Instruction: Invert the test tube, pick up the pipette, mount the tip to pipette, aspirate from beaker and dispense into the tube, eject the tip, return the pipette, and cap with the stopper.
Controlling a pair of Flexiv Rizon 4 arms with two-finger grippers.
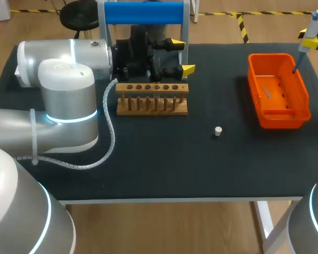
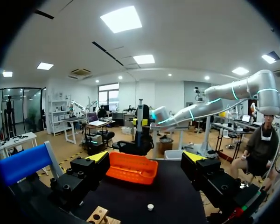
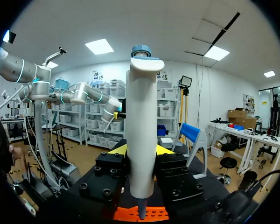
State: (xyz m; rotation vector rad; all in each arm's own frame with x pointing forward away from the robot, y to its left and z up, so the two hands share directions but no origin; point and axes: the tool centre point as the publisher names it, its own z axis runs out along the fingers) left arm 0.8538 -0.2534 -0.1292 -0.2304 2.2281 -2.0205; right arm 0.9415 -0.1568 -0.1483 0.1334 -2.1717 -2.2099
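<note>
Nearest me, the small white stopper (image 1: 218,130) is lying alone on the dark counter (image 1: 201,169), well apart from everything else. Behind it the wooden rack (image 1: 152,98) is standing. My left tool (image 1: 183,56) is hanging just past the rack's far edge, with its fingers apart and nothing between them.

Farther out, my right tool (image 3: 141,150) is clamping the pipette (image 3: 142,116) upright from both sides. It is holding the pipette's narrow lower end over the far corner of the orange tray (image 1: 275,55). A pale bit (image 1: 267,93) is lying on the tray's floor. It may be a spent tip, but it is too small to tell.

I am judging that I am at the tip-ejecting step, or just finishing it. Next comes returning the pipette. That calls for carrying it level across the counter to the blue stand (image 1: 143,11) at the far edge and seating it there. The route has to clear my left arm near the rack. Capping with the stopper is not yet done.
</note>
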